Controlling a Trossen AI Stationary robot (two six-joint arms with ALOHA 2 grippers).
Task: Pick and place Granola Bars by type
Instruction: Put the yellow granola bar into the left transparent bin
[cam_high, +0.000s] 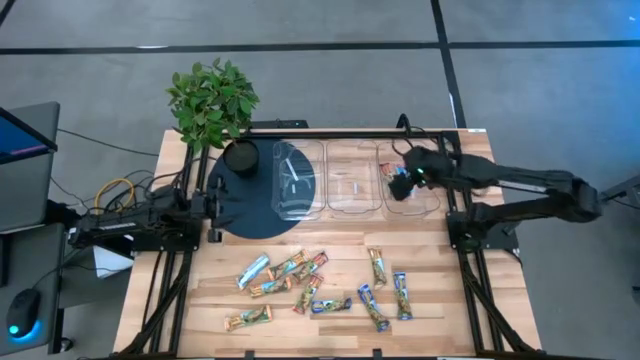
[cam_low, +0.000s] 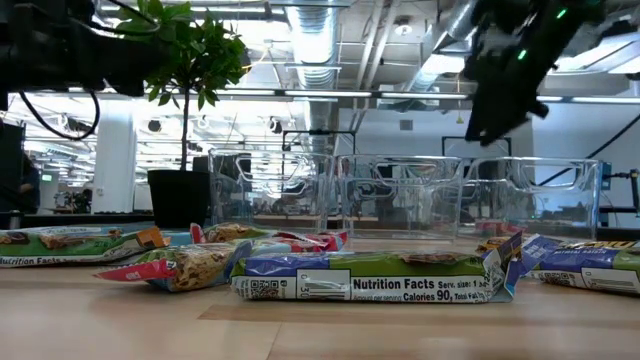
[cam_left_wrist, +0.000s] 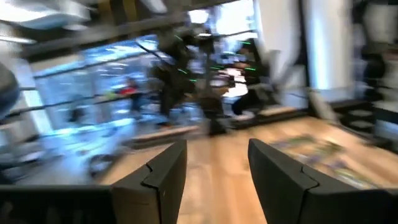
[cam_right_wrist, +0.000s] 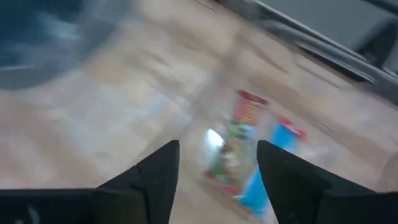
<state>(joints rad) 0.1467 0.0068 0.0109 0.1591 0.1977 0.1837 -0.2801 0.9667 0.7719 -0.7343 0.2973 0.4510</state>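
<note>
Over the rightmost clear plastic bin (cam_high: 412, 190) at the worktop's far edge: right tool (cam_high: 401, 183), fingers parted, nothing between them. Under it in the wrist view, blurred: a red-and-green wrapped bar (cam_right_wrist: 235, 146) touching a blue wrapped bar (cam_right_wrist: 267, 168), seemingly on the bin floor. Toward the near edge of the wooden worktop (cam_high: 430, 330): scattered shiny-wrapped granola bars (cam_high: 300, 285), green-tan, blue, red-orange; count hard to make out. At the left edge: left tool (cam_left_wrist: 214, 171), partly open, empty, its surroundings smeared.
</note>
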